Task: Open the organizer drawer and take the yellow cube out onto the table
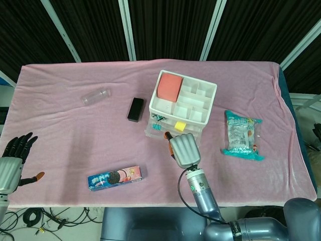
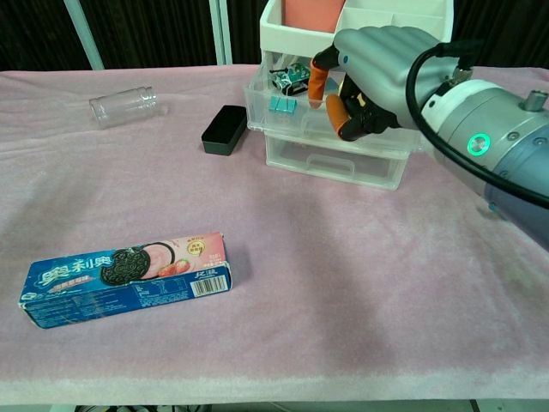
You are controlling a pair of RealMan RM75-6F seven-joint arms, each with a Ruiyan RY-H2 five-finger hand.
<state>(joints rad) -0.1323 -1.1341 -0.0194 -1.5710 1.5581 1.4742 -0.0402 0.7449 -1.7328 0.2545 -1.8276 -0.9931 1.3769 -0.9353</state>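
While the right hand (image 1: 184,150) reaches to the front of the organizer (image 1: 181,103), its orange-tipped fingers (image 2: 318,79) curl in at the upper drawer (image 2: 296,103); whether they grip anything cannot be told, since the palm hides the contact in both views. In the head view the yellow cube (image 1: 180,126) shows just beyond the hand's knuckles, inside the drawer, which stands pulled out toward the robot. Binder clips (image 1: 157,122) in teal lie in the same drawer to the cube's left. A lower drawer (image 2: 334,163), clear-walled, sits pushed in beneath. On top of the organizer a white divided tray (image 1: 196,100) carries a pink block (image 1: 168,88) in its far-left compartment.

Left of the organizer, a black box (image 1: 135,109) lies on the pink tablecloth (image 1: 75,140), and a clear jar (image 1: 95,96) lies on its side farther left. A blue cookie package (image 1: 116,177) rests near the front edge. A teal snack bag (image 1: 243,134) lies right of the organizer.

At the far left edge, the left hand (image 1: 15,160) rests with fingers apart, holding nothing.
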